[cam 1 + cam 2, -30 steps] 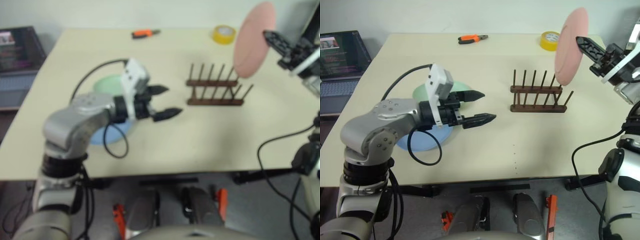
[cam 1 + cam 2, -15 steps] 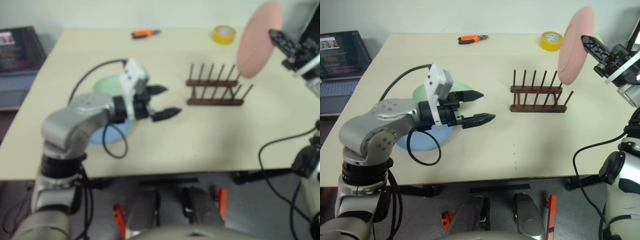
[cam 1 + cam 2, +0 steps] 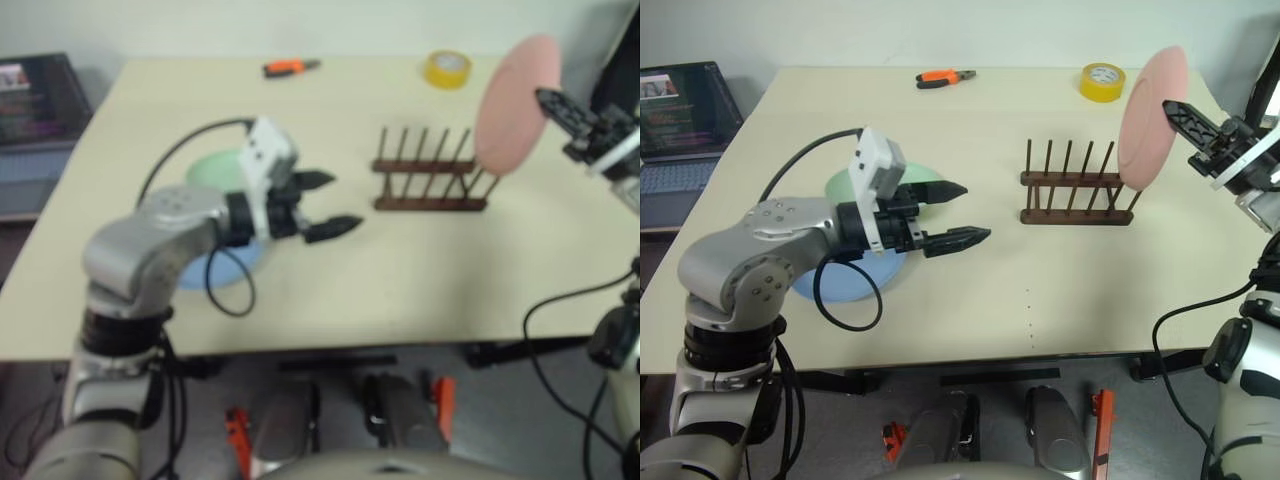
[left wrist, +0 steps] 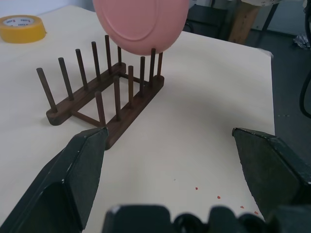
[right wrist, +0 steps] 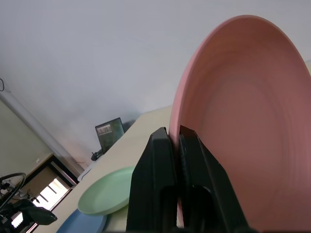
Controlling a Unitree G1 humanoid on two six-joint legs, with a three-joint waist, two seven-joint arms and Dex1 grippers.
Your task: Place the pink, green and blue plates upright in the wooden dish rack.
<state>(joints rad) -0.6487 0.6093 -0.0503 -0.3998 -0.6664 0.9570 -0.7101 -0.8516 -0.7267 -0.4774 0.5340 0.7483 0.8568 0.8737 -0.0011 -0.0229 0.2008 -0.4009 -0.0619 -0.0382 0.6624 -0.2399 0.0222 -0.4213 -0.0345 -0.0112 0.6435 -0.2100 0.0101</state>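
where pegs rise, round matte pink plate [image 3: 1152, 118]

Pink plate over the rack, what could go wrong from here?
The right gripper pinches only the rim of the pink plate, so it could swing or slip. Its lower edge hangs at the right end of the wooden dish rack, so it might hit a peg top or tip the light rack rather than slot in.

Both eye views look forward and down from head height over the whole surface [image 3: 1040, 290], sharing nearly the same scene. The left wrist view looks low and close along its fingers [image 4: 73, 179] toward the wooden dish rack [image 4: 104, 92]. The right wrist view faces the pink plate [image 5: 243, 126], very near.
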